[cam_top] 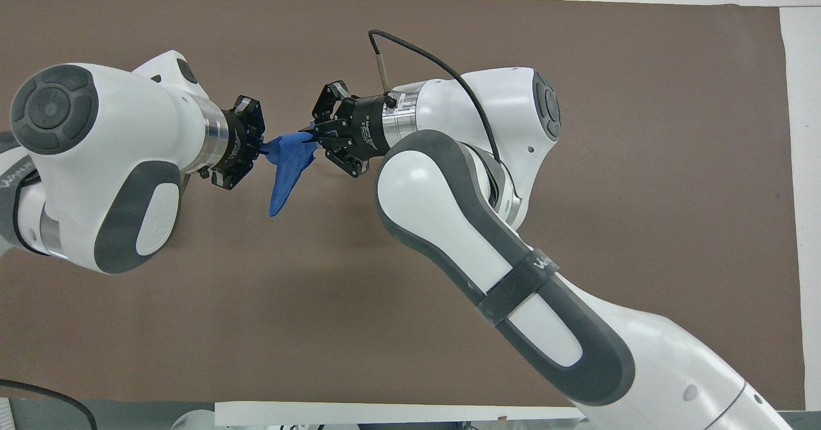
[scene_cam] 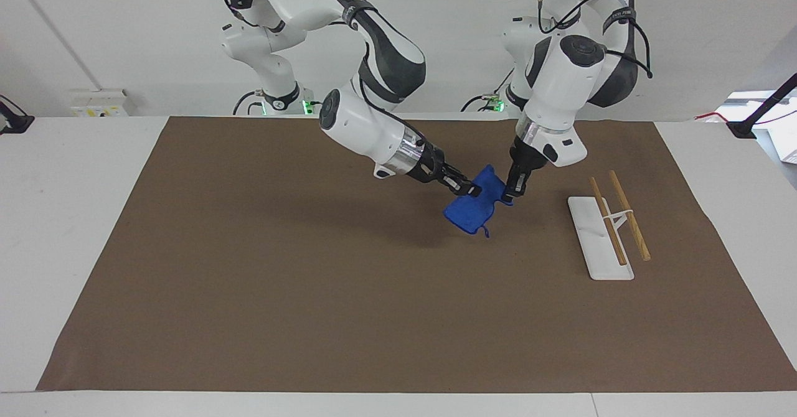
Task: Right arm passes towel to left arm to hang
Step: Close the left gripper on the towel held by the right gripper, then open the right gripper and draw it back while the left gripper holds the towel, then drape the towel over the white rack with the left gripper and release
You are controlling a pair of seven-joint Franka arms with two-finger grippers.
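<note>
1. Scene: two white jointed robot arms w/ black grippers meet in mid-air over a brown paper mat (scene_cam: 249, 292) on a white table (scene_cam: 81, 230). Between them hangs a small royal-blue terry cloth, the towel (scene_cam: 476, 208).

2. Towel position: off the mat, held up over its middle strip, toward the left arm's end. Its top edge is stretched between both grippers; the rest droops to a low corner w/ a tiny loop (scene_cam: 485, 231). In the overhead view the towel (cam_top: 287, 167) narrows to a hanging point.

3. Right gripper (scene_cam: 468, 188): fingers pinching one upper corner of the towel. The arm reaches down at a slant from its base.

4. Left gripper (scene_cam: 512, 194): points nearly straight down; its fingers look pressed together on the opposite upper corner. Overhead, the left gripper (cam_top: 260, 149) touches the cloth edge.

5. Handling, as a judgement: very light, soft, floppy; it folds under its own weight, so shape won't hold. Terry pile should give good grip, little slip. Not fragile.

6. Where to hold: probably best at a top corner or along the top edge, so the body hangs free to drape.

7. Target: white flat-based rack w/ two wooden rods (scene_cam: 610, 224) stands on the mat, nearer the left arm's end, well apart from the towel.

8. Stage: handover point; both appear to hold, release by right gripper not yet done.
</note>
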